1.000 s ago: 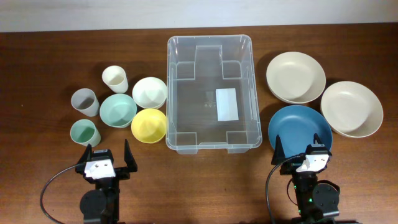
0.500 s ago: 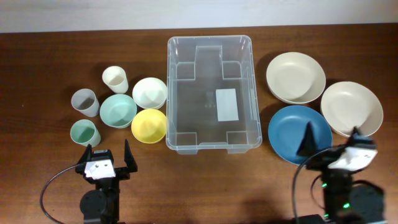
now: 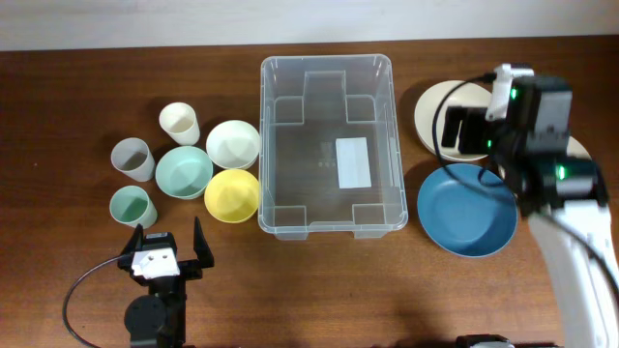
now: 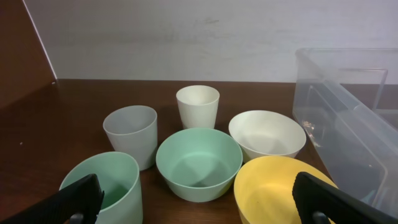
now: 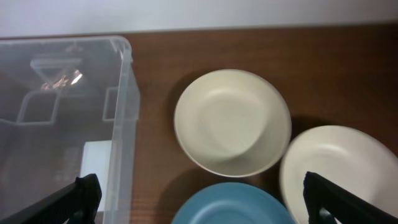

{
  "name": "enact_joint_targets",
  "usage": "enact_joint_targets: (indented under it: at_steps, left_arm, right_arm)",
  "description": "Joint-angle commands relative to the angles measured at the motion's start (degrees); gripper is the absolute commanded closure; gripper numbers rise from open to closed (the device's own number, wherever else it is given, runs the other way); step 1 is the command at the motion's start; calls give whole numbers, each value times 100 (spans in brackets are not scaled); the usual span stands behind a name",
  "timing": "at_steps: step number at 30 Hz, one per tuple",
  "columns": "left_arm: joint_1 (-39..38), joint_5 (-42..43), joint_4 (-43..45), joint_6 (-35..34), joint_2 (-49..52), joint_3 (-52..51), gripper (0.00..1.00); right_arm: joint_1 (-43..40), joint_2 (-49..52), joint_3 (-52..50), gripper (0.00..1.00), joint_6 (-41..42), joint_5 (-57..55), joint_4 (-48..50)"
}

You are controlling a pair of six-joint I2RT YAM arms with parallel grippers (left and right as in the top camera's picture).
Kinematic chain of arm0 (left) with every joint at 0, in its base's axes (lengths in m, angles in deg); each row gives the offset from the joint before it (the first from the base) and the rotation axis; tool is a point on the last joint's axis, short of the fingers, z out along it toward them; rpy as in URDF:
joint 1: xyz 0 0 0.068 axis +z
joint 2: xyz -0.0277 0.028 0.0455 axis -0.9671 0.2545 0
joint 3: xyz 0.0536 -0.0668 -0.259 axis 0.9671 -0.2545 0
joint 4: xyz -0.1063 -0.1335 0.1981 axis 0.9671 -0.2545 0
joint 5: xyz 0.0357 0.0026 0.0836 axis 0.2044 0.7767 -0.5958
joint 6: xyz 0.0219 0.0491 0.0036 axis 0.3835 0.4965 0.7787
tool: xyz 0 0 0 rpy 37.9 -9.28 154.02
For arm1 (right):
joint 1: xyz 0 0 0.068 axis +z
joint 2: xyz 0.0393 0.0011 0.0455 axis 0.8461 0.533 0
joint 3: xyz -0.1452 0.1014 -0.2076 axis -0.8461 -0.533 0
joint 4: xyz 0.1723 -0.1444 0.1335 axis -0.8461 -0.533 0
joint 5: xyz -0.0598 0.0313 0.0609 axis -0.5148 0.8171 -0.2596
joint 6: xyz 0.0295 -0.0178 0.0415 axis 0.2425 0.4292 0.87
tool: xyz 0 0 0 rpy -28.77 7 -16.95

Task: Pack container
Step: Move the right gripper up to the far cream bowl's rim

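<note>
The clear plastic container (image 3: 326,62) stands in the middle of the table with a white label (image 3: 353,162) on its base and nothing in it. It also shows in the right wrist view (image 5: 118,81) and the left wrist view (image 4: 348,124). My right gripper (image 3: 467,130) is open and empty, held high over the far cream bowl, with the blue plate (image 3: 464,208) below it. My left gripper (image 3: 166,237) is open and empty near the front edge, facing the cups and bowls.
Left of the container stand a cream cup (image 3: 180,123), a grey cup (image 3: 132,159), a green cup (image 3: 131,205), a green bowl (image 3: 183,171), a white bowl (image 3: 232,143) and a yellow bowl (image 3: 231,193). A second cream bowl (image 5: 339,168) lies at the right, mostly under my right arm in the overhead view.
My right arm has risen from the front edge and swung back over the cream bowls. The left arm has not moved.
</note>
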Motion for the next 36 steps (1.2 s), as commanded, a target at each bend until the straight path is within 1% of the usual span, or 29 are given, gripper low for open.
enact_joint_targets:
  at_steps: [1,5,11,13,16,23,29,36]
  left_arm:
    - [-24,17,13,87,-44,-33,0]
    - [-24,17,13,87,-44,-33,0]
    - [-24,17,13,87,-44,-31,0]
    - [-24,17,13,87,-44,-31,0]
    - [-24,17,13,87,-44,-31,0]
    - [-24,17,13,87,-44,-33,0]
    - [-24,17,13,87,-44,-33,0]
    - [-24,17,13,87,-44,-33,0]
  right_arm:
    - [-413,442,459,1,28,769,-63]
    - [-804,575,472,1,20,763,-17]
    - [-1403,688,472,1,-741,776,160]
    - [-1552,883,472,1,-1165,772,284]
    - [-1659,1211,472,1,-1547,763,485]
    - [-2037,2000,472,1,-1569,769,1285]
    - [-2050,2691,472,1,-1631,796,1786]
    - [-2048,3530,472,1,-1716,1351,2555]
